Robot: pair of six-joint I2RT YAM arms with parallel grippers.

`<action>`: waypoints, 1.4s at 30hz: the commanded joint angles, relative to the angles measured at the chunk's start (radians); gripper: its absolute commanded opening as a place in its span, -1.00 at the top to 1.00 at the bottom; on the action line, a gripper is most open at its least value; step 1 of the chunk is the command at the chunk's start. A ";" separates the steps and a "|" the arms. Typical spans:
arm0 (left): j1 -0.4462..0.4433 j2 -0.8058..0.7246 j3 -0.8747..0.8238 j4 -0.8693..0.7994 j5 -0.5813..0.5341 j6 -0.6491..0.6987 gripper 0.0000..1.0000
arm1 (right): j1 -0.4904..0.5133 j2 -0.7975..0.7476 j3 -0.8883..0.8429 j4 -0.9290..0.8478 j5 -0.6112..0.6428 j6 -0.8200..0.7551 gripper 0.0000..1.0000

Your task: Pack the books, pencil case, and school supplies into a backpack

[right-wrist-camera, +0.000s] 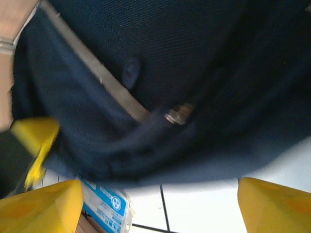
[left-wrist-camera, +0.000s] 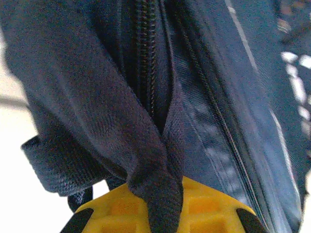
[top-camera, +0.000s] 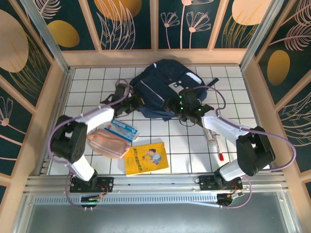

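**Backpack [top-camera: 167, 90]: left grip confirmed**

Your navy woven backpack lies slumped at the far middle of the tiled table [top-camera: 87, 80]. Your left gripper [left-wrist-camera: 163, 208] pinches a coarse fabric fold beside the zipper [left-wrist-camera: 146, 58]. Your right gripper [right-wrist-camera: 158, 206] stands spread over its hem.

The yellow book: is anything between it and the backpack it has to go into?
Bare tiles lie between the yellow book and the backpack, but its zipper looks closed where visible.
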 commanded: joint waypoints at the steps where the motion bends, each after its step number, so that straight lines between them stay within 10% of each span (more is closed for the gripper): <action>1: -0.140 -0.063 -0.030 0.150 0.075 -0.184 0.39 | -0.073 0.054 -0.018 0.035 -0.058 0.121 -0.66; 4: -0.233 -0.025 0.021 0.162 0.106 -0.159 -0.25 | -0.157 0.071 -0.014 0.030 -0.073 0.134 -0.66; 8: -0.267 -0.026 0.061 0.049 0.175 -0.050 -0.42 | -0.242 0.028 -0.007 -0.039 -0.059 0.123 -0.58; 12: -0.266 -0.121 0.188 -0.428 -0.167 0.200 -0.72 | -0.309 -0.062 -0.025 -0.129 -0.002 0.062 0.02; 15: -0.244 -0.176 0.248 -0.580 -0.332 0.333 -0.97 | -0.381 -0.119 -0.056 -0.158 0.002 -0.022 0.86; 23: -0.145 0.165 0.574 -0.555 -0.344 0.552 -0.98 | -0.476 -0.052 0.024 -0.169 -0.128 -0.280 0.00; 34: -0.038 0.877 1.362 -0.913 -0.285 0.578 -0.97 | -0.483 0.242 0.152 -0.072 -0.188 -0.328 -0.25; 42: -0.038 0.641 0.971 -0.665 0.014 0.530 0.35 | -0.477 0.340 0.201 0.027 -0.342 -0.390 0.36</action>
